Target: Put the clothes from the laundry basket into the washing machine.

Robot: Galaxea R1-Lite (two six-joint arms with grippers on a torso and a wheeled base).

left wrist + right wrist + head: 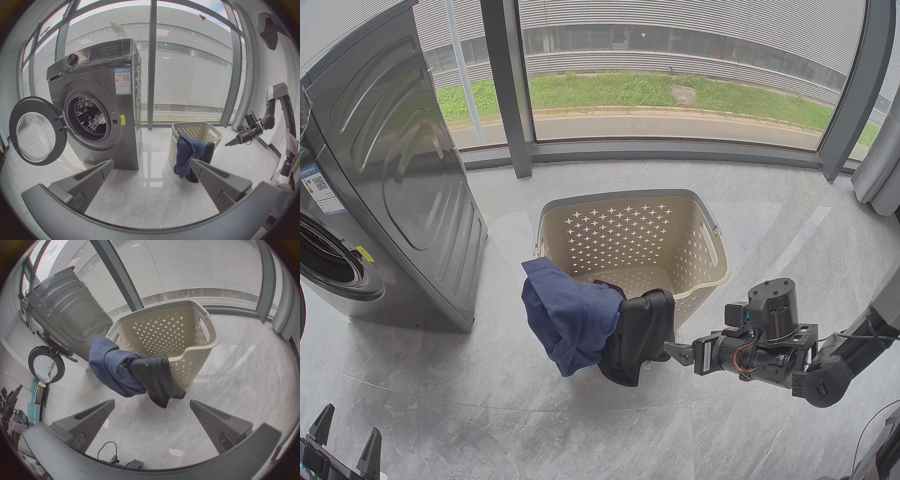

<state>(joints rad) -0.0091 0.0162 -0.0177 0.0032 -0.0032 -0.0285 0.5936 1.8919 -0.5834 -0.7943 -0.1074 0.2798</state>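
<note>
I judge the first pick not yet made; my right gripper (674,350) gapes empty just beside the black garment (640,334), which is draped with the blue garment (569,315) over the laundry basket's (625,194) near rim; the left gripper (351,419) is also agape; next, pinch the cloth and carry it to the washing machine (406,162).

The head camera looks steeply down from above at the floor (487,400), with the laundry basket (631,195) centred and the washing machine (400,156) at its left edge. The left wrist camera sits low and farther back, facing the machine's front. The right wrist camera tilts down from nearer the basket. All three share basket and machine.
</note>
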